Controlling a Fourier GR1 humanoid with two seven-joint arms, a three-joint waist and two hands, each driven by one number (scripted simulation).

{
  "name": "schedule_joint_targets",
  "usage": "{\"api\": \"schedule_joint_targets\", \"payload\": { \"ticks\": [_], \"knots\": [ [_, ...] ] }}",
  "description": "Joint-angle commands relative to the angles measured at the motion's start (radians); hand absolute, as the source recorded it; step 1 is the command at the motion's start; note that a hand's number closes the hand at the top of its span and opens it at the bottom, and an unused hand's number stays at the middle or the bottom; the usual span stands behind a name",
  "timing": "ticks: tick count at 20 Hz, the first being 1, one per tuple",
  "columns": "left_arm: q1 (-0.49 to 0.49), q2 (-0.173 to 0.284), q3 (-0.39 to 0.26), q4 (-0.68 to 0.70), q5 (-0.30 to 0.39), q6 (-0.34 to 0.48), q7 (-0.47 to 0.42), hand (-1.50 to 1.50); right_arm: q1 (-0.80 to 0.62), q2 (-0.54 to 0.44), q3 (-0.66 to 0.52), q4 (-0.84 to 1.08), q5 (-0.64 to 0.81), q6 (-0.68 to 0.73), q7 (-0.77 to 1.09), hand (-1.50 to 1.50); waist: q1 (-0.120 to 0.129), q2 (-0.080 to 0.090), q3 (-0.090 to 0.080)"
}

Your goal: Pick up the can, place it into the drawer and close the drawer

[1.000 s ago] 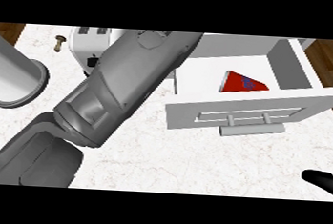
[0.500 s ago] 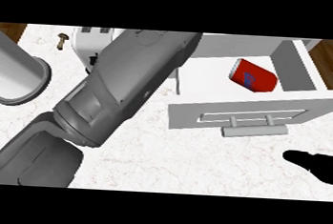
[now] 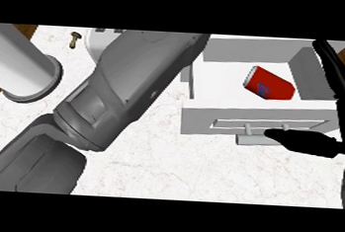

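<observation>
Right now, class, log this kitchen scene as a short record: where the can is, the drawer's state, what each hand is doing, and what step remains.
can: red can lying inside the drawer
drawer: white drawer, open
right hand: right hand at the drawer front, a finger by the handle
left hand: out of view; only its grey forearm shows
remaining step: close the drawer

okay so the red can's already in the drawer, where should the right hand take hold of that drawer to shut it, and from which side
Judging by its pose, the white open drawer is best taken at the bar handle on its front panel, approached from the near, front side. The bar runs across the panel, and the right hand is already beside it. The red can lies inside.
</observation>
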Motion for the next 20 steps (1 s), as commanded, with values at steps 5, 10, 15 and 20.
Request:
{"api": "schedule_joint_targets", "payload": {
  "ticks": [5, 10, 15, 20],
  "knots": [
    [-0.009, 0.001, 0.012, 0.041, -0.027, -0.035, -0.009, -1.50, -0.123, 0.017, 0.131, 0.297, 0.259, -0.091, -0.055, -1.50, 0.035, -0.007, -0.001],
    [0.048, 0.036, 0.033, 0.002, -0.018, -0.085, -0.031, -1.50, -0.224, 0.055, 0.138, 0.552, 0.354, -0.207, -0.133, -1.50, 0.061, -0.011, -0.001],
    [0.018, 0.080, 0.040, -0.007, -0.034, -0.068, 0.033, -1.50, -0.321, 0.122, 0.112, 0.806, 0.404, -0.368, -0.200, -1.50, 0.070, -0.013, -0.001],
    [0.071, 0.066, 0.022, -0.063, -0.058, -0.056, 0.033, -1.50, -0.454, 0.145, 0.060, 1.038, 0.477, -0.494, -0.174, -1.50, 0.098, -0.014, -0.001]
  ]
}}
